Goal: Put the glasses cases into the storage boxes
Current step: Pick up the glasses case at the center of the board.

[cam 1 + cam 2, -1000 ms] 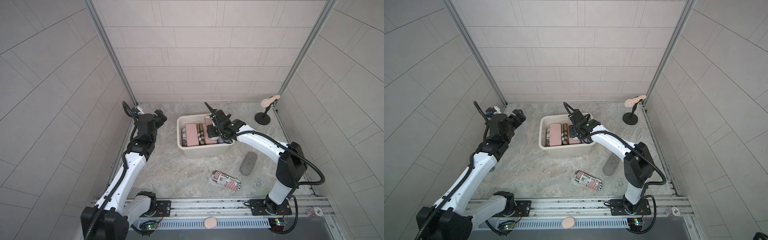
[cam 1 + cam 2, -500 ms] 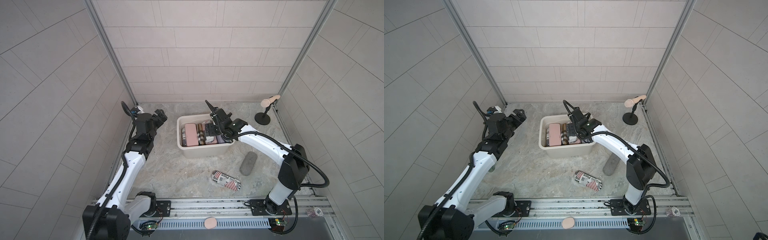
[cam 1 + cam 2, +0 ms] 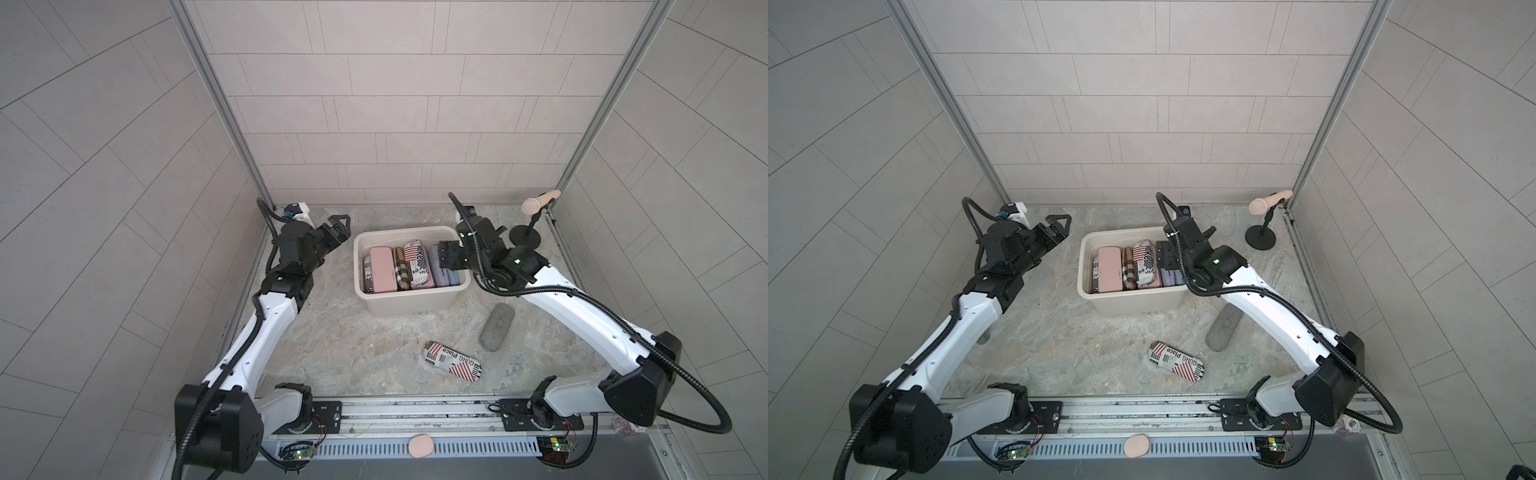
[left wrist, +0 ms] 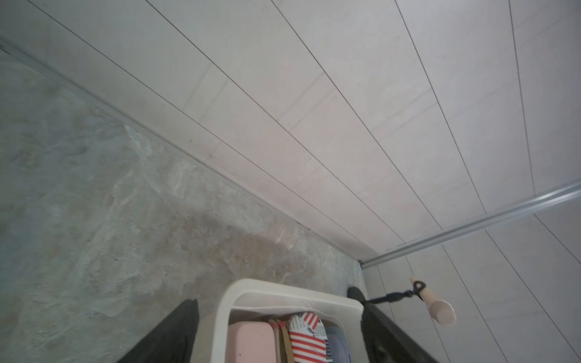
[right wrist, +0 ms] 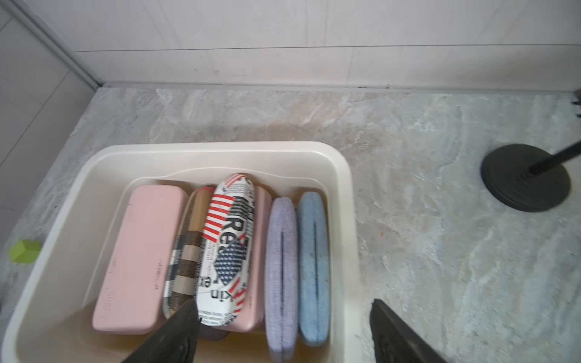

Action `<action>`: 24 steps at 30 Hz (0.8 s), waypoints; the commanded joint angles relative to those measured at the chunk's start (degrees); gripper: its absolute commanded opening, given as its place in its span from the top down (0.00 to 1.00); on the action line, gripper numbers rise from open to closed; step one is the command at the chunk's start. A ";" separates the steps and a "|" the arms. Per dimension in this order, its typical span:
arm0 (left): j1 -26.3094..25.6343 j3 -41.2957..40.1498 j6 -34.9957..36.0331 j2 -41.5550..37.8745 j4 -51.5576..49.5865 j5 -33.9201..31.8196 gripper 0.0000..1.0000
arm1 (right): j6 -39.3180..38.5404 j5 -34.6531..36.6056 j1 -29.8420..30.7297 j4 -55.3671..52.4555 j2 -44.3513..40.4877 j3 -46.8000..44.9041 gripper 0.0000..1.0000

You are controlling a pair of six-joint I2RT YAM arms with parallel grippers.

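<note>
Flag-print case (image 5: 226,248): released from right jaws, now in bin (image 3: 409,305) just ahead of them. Right jaws, left jaws: wide apart, empty. Outstanding on counter (image 3: 332,332) behind right jaws: grey case (image 3: 496,327), newsprint case (image 3: 452,366).

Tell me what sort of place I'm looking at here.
Most likely a robot test cell, not a home. The left arm and right arm are bolted to a metal rail, plain wall panels in aluminium framing box in a stone-look tabletop, and a microphone stand occupies one corner.
</note>
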 commanded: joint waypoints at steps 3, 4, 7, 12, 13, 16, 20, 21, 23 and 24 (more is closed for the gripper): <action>-6.58 2.75 0.88 1.53 4.82 9.16 0.12 | 1.33 0.70 -10.08 -2.58 -8.69 -9.78 0.12; -7.95 2.93 1.12 2.13 5.30 10.10 0.12 | 1.76 -0.78 -12.99 -2.41 -10.08 -12.34 0.11; -11.21 3.70 1.66 3.81 5.54 12.25 0.13 | 3.09 -5.30 -20.68 -1.14 -13.16 -19.77 0.10; -13.85 3.44 1.70 4.99 6.57 13.00 0.13 | 3.77 -5.56 -23.94 0.31 -13.97 -28.15 0.08; -14.20 3.42 1.69 5.09 6.78 12.99 0.13 | 4.20 -5.11 -24.12 0.40 -13.26 -29.29 0.08; -15.12 3.52 1.79 5.59 6.77 13.19 0.13 | 5.51 -4.88 -24.83 1.57 -10.60 -32.44 0.07; -15.89 3.52 2.21 5.62 6.27 12.76 0.13 | 8.19 -6.88 -25.16 3.91 -6.36 -35.49 0.06; -15.90 3.50 2.35 5.55 6.09 12.49 0.13 | 8.51 -8.14 -25.16 4.56 -5.07 -35.91 0.06; -15.90 3.61 2.30 5.44 5.81 12.22 0.13 | 8.74 -10.53 -25.18 5.63 -2.75 -36.57 0.06; -15.94 3.59 2.30 5.36 5.56 12.04 0.13 | 8.91 -11.66 -25.14 6.56 -1.82 -37.19 0.07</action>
